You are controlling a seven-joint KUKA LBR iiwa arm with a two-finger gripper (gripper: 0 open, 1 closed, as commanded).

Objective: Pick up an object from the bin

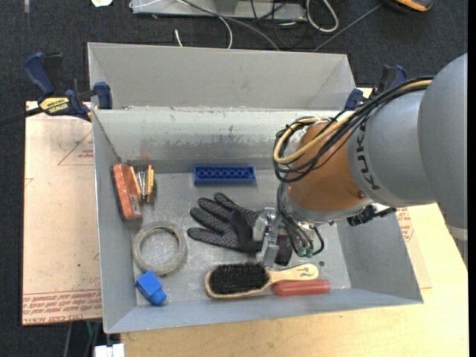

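A long blue studded brick [224, 175] is being seen lying near the bin's [108, 222] back wall. An orange stapler [128, 190] is lying by the left wall, a clear tape roll [159, 248] just in front of it, and a small blue block [151, 288] in the near-left corner.

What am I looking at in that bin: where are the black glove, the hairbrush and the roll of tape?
black glove [221, 223]: camera view, on its palm.
hairbrush [236, 280]: camera view, on its dark bristles.
roll of tape [139, 251]: camera view, on its left rim.
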